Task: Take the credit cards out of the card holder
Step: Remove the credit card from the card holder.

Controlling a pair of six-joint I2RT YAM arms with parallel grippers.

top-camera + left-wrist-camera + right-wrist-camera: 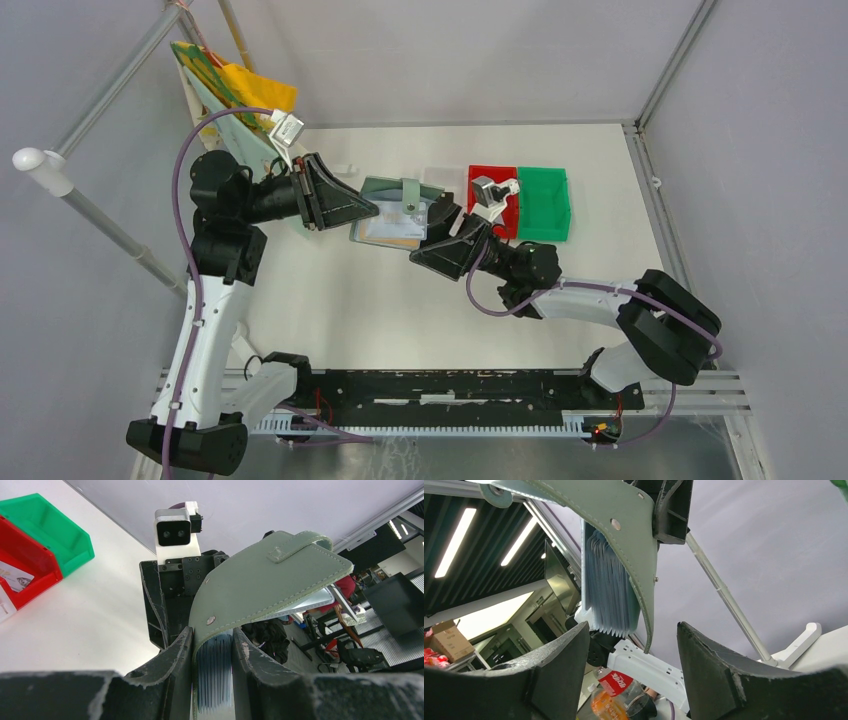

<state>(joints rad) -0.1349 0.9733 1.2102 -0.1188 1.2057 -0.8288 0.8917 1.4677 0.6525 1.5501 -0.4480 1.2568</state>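
Starting at the near edge of the table [330, 300], both arms reach forward and meet over its middle. On one side the left pincer [212, 640] is clamped tight on the card holder [392, 212], gripping its pleated end. That lifts the holder off the table and steadies it for the other arm to work on. Facing it, the right pincer [633, 630] has its fingers spread apart with nothing gripped, the holder just ahead of its tips. The holder's long axis runs from 1 pincer across to the other. Its flap is along the far edge, with the tab folded over the upper face, and the pleated pockets [609, 585] seem to open toward the right arm, probably the reason for this hold. A tan strip [385, 241] at the holder's near edge is likely 1 of the credit cards, tucked inside. Beyond sit the red bin [485, 172] and green bin [560, 205].
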